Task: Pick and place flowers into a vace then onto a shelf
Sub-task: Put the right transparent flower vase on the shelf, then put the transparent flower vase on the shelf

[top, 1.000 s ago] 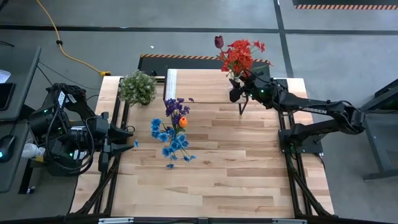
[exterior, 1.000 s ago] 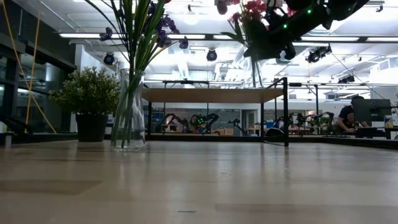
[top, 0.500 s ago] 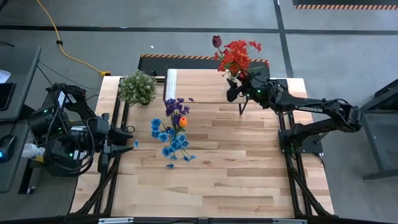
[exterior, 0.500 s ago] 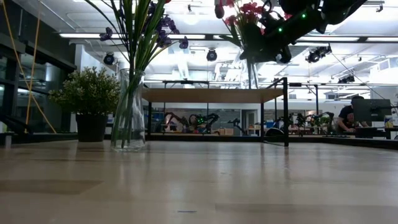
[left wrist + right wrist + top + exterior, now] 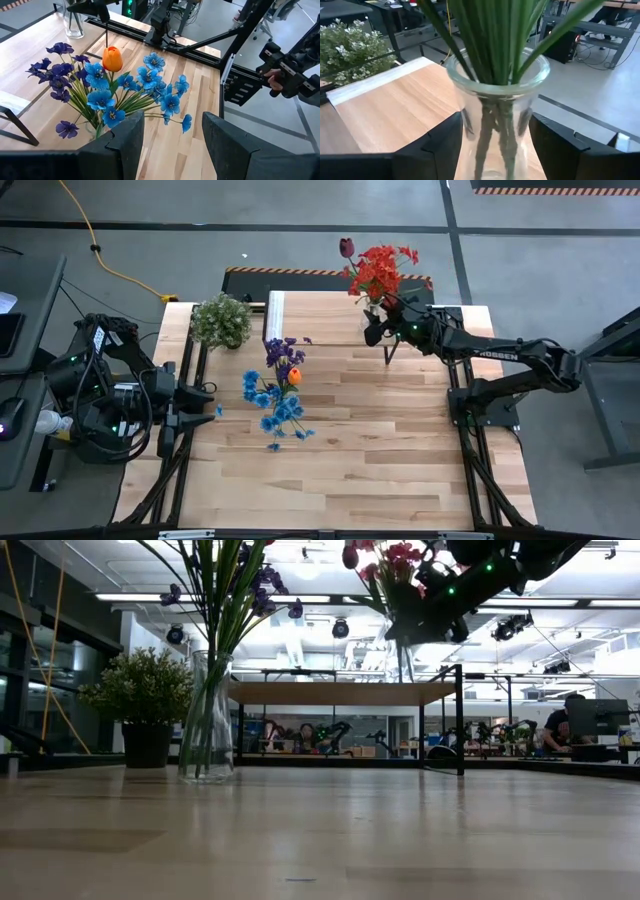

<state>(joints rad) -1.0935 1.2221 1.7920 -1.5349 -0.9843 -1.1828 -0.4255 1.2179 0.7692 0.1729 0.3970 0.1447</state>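
A clear glass vase (image 5: 496, 107) of red and dark maroon flowers (image 5: 378, 272) stands upright on the shelf (image 5: 320, 315) at the table's far side. My right gripper (image 5: 372, 330) reaches it level from the right, with its fingers on either side of the vase's upper body. A second vase (image 5: 207, 715) stands on the table left of centre and holds blue, purple and orange flowers (image 5: 275, 395). My left gripper (image 5: 172, 145) waits open at the table's left edge, pointing at that bunch and touching nothing. My right gripper has one finger (image 5: 440, 147) on each side of the vase's glass wall (image 5: 470, 125), a little below the rim. It comes in level from the table's right. Whether the fingers touch the glass, I cannot tell. The vase stands upright on the shelf top (image 5: 395, 107).
A bushy pale-green potted plant (image 5: 222, 320) stands on the table beside the shelf's left end. The shelf's black legs (image 5: 460, 720) reach down to the table at the far right. Bare planks (image 5: 380, 450) fill the table's near half. A person (image 5: 560, 725) sits far behind.
My right gripper and the vase of red flowers have shifted a little toward the table's left edge over the shelf, then kept still. The vase has stayed upright.
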